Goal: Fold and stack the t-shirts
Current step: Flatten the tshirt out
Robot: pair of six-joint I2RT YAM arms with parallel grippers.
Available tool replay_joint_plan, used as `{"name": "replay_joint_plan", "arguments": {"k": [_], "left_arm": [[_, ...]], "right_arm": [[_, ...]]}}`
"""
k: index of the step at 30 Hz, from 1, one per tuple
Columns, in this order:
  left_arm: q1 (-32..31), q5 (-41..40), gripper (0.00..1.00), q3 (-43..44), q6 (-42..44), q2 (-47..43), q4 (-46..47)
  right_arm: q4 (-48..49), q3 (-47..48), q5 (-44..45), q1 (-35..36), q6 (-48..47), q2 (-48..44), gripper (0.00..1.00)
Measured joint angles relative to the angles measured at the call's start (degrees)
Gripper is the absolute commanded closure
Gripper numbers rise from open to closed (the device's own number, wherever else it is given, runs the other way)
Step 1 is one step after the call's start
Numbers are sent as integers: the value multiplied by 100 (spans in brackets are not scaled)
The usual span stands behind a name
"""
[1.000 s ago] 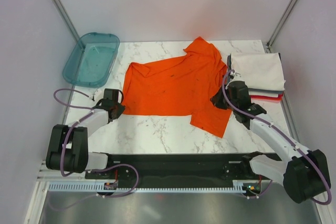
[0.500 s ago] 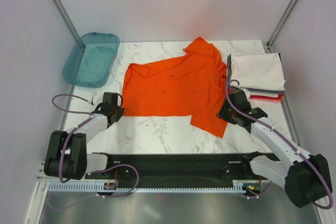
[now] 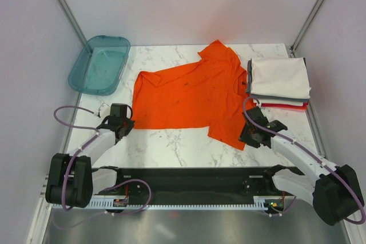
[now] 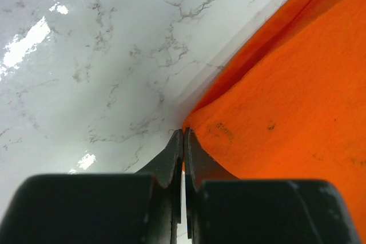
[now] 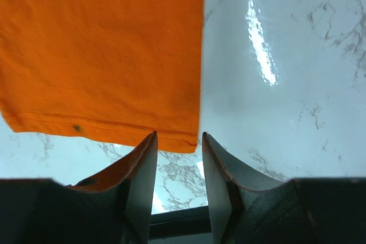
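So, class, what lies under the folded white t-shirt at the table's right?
A red t-shirt shows as a strip at the near edge of the white t-shirt, and a grey t-shirt along its left side. The rest is covered, so the stack's count is unclear.

plain bright orange t-shirt (image 3: 194,95); white and red folded shirts (image 3: 280,77); teal tray (image 3: 100,64); grey-veined white marble table (image 3: 171,141)

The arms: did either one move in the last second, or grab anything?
The right gripper slid back toward its base, from beside the stack to the shirt's near right corner, jaws open at the hem. The left gripper crept slightly nearer, shut at the shirt's left corner. The shirt's left side shifted slightly nearer too; stack and tray stayed put.
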Motion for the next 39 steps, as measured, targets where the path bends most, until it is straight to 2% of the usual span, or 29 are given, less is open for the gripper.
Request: {"name": "replay_joint_plan", "arguments": {"k": [12,17,21,24,30,39], "left_arm": [[0,-2,98,-4,0,-76,-2],[0,-2,98,-17,0,-76,-2],[0,-4,98,-31,0,-76,-2],[0,-4,98,-31,0,-76,-2],[0,0,98,-28,0,-76,-4],[0,7,98,350,0,-79,-284]], "right_arm": [[-46,-186,-2,284,330,476,59],[101,-299,-2,308,415,579,63],[219,-299,-2,319,428,621,76],[323,-299,-42,334,455,636,100],[216,-52,-61,345,330,671,100],[337,1869,317,341,-339,730,100]]}}
